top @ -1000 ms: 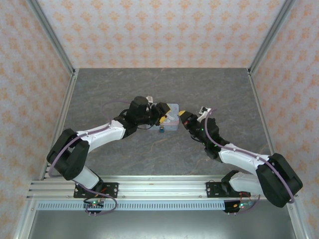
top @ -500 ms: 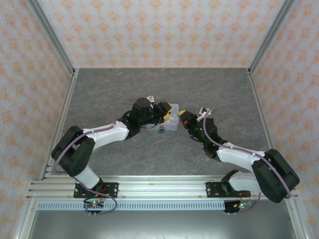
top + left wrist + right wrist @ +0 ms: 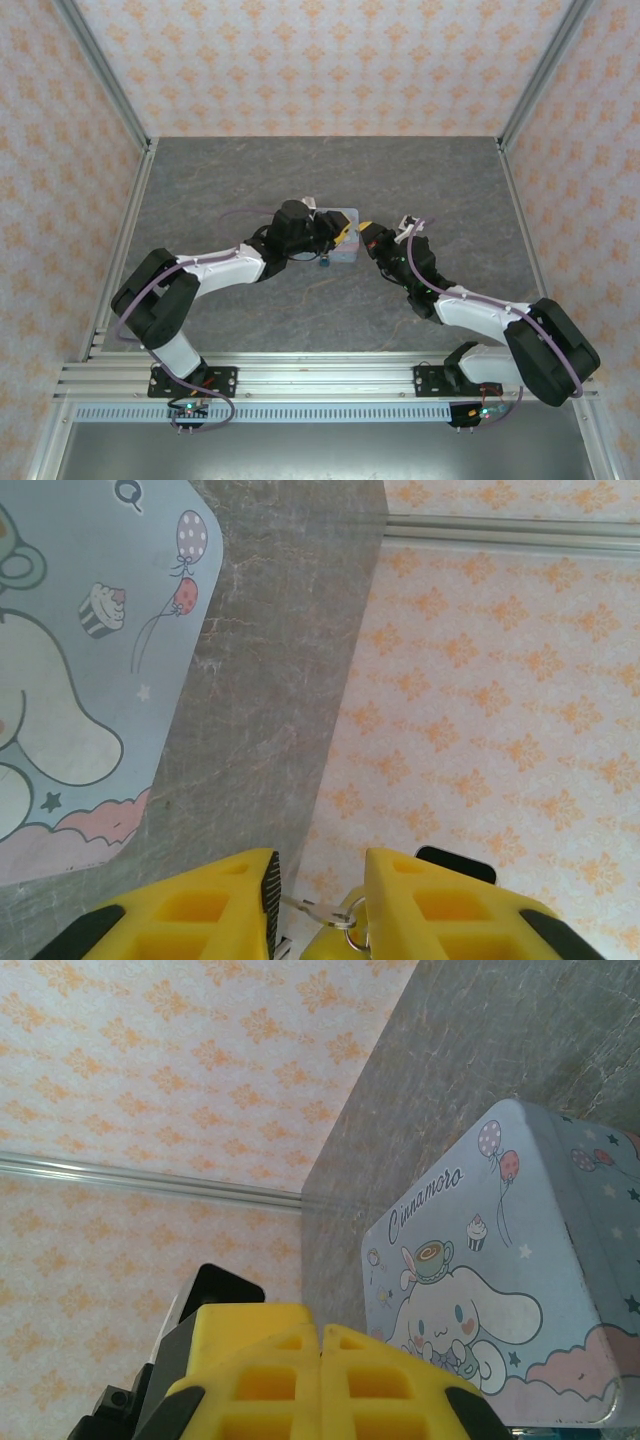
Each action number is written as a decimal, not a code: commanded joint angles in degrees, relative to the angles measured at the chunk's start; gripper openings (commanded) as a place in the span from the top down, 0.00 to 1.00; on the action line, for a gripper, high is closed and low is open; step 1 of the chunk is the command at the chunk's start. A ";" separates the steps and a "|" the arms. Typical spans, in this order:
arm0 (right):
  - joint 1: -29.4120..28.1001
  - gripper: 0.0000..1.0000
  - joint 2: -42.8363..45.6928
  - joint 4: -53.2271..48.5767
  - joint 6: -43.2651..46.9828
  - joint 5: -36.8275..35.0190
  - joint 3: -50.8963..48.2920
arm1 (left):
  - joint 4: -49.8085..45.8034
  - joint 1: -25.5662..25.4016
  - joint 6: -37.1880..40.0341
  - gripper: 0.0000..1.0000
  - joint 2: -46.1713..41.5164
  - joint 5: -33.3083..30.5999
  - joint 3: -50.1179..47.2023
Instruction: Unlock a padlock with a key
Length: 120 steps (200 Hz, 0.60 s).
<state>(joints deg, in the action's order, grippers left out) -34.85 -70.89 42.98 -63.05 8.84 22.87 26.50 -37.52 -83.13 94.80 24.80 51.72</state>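
The pastel-blue cartoon tin (image 3: 347,252) sits mid-table, and the tiny dark padlock (image 3: 325,263) rests at the middle of its near edge. Both grippers meet just above the tin. My left gripper (image 3: 345,232) comes in from the left and my right gripper (image 3: 366,236) from the right. In the left wrist view the thin silvery key (image 3: 318,911) on its ring spans the narrow gap of the left gripper (image 3: 320,865), its tip against the left pad (image 3: 270,880). Under the key shows a yellow tip, seemingly the right gripper's. The right gripper (image 3: 321,1330) has its fingers pressed together.
Patterned walls with metal corner posts enclose the grey stone-look table (image 3: 420,180). The aluminium rail (image 3: 320,375) carrying both arm bases runs along the near edge. The tin's printed lid (image 3: 500,1290) lies right beside the right gripper and to the left of the left gripper's fingers (image 3: 90,680).
The left arm has reached further right over the tin toward the right gripper, and its jaws have narrowed. The right arm has barely moved.
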 commanded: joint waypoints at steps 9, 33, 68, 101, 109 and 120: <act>-0.32 1.00 0.21 2.63 -0.40 0.17 0.95 | 2.15 -0.80 -0.36 0.72 0.48 -1.42 2.41; -0.31 1.00 0.33 2.64 -0.48 0.18 0.69 | 2.15 -0.97 -0.36 0.74 0.72 -1.77 2.68; -0.36 1.00 0.36 2.63 -0.50 0.14 0.56 | 1.90 -1.28 -0.36 0.78 1.01 -1.93 3.20; -0.37 1.00 0.27 2.72 -0.66 0.12 0.33 | 1.91 -1.63 -0.37 0.82 1.56 -1.87 3.69; -0.37 1.00 0.30 2.75 -0.62 0.13 0.35 | 1.89 -1.75 -0.36 0.83 1.73 -1.99 3.82; -0.31 1.00 0.31 2.81 -0.67 0.20 0.21 | 1.94 -1.76 -0.39 0.84 1.82 -2.10 3.87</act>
<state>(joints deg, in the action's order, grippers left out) -34.85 -70.89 42.98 -63.29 8.95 22.87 26.87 -38.79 -83.13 96.09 24.36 53.76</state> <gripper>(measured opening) 0.042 0.171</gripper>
